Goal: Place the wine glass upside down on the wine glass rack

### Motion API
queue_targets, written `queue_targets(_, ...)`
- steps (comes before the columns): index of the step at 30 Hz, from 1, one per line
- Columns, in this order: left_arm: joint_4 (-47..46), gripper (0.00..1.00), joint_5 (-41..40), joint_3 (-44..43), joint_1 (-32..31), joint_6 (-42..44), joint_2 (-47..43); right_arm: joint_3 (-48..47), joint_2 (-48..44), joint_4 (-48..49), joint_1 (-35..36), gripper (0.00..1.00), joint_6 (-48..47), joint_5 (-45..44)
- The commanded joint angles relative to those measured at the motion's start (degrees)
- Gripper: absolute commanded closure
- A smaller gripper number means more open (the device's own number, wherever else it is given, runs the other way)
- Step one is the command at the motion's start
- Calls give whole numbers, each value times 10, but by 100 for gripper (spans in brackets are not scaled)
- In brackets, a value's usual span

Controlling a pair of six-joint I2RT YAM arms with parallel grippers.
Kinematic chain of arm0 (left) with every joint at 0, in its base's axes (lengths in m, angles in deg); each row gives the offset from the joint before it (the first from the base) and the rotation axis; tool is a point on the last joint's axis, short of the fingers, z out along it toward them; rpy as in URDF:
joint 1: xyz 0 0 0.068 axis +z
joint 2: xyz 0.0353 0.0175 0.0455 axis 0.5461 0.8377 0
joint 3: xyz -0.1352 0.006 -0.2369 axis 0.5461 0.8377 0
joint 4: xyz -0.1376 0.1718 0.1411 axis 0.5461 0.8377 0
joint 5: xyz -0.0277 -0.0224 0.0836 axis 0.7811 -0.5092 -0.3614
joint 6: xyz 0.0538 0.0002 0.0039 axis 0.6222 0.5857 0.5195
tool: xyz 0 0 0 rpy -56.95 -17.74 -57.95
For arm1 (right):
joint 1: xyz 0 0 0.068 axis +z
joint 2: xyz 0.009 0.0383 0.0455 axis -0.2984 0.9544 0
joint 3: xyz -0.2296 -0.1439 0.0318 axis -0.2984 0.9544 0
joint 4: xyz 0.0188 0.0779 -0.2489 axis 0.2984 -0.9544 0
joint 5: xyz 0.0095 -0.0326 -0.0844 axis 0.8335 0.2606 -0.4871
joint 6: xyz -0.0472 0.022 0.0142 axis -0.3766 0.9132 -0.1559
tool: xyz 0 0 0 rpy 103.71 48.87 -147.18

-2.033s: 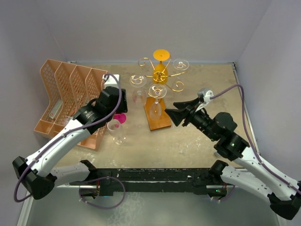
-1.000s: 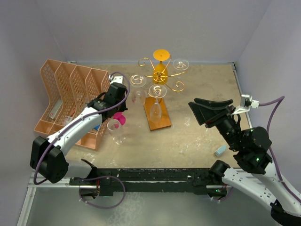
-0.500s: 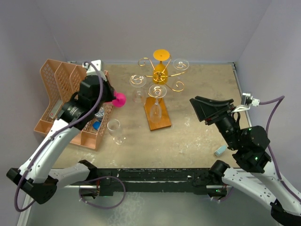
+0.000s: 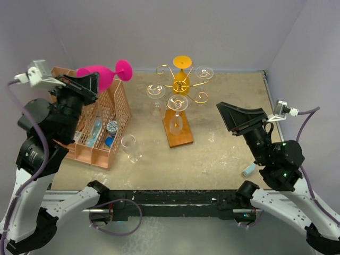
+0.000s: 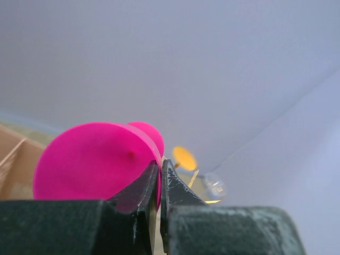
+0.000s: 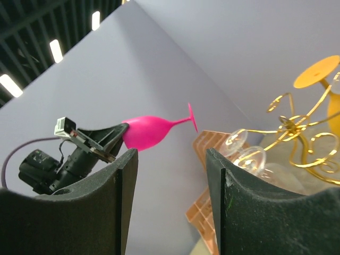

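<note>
While the left arm (image 4: 37,149) reaches up high over the left edge of the table (image 4: 223,154), its left gripper (image 4: 89,84) points toward the back. The fingers (image 5: 175,186) are pressed almost together and pinch the thin wall of the pink glass (image 4: 102,75). The pink glass is up in the air, lying on its side. Its round foot points to the right, above the organiser (image 4: 119,101). It is well apart from the rack (image 4: 179,85).

The right arm (image 4: 281,159) is bent up near the right edge. The right gripper (image 6: 170,156) is lifted, with its fingers partly open and nothing between them.

The organiser sits by the left edge. Its slots hold some blue things (image 4: 95,130) and a small round thing (image 4: 112,126). The rack stands near the middle of the back edge. Three clear glasses (image 4: 177,102) hang on it upside down. One more clear glass (image 4: 130,146) stands on the table between the organiser and the rack's base.

The pink glass is smooth and bright. The rack is gold wire with curly arms on a flat brown wooden base. The organiser is peach, with walls full of little holes. The table looks sandy and rough.
</note>
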Motion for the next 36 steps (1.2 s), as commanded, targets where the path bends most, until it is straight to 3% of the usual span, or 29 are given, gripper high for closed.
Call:
queue_targets(1, -135, 100, 66, -58, 1, -43, 42, -24, 31, 115, 1, 43, 56, 8)
queue_targets(5, -247, 100, 127, -50, 1, -100, 71, -48, 63, 179, 1, 42, 62, 4)
queue_targets(8, -322, 100, 171, -37, 1, -156, 98, -36, 90, 276, 1, 33, 81, 41)
queue_targets(12, -411, 100, 201, -21, 1, -228, 124, -24, 141, 371, 1, 33, 122, 69)
queue_targets(17, -510, 100, 246, 2, 0, -312, 168, -94, 212, 369, 1, 33, 133, 25)
queue_targets(20, -566, 100, 261, 20, -2, -354, 188, -133, 251, 337, 1, 30, 191, -12)
queue_targets(22, -574, 100, 262, 16, -4, -361, 199, -157, 279, 310, 1, 29, 251, -22)
queue_targets(25, -571, 100, 274, 7, -4, -367, 214, -189, 323, 343, 1, 29, 253, -39)
queue_targets(36, -592, 100, 300, 31, -4, -383, 201, -351, 456, 243, -2, 33, 274, -113)
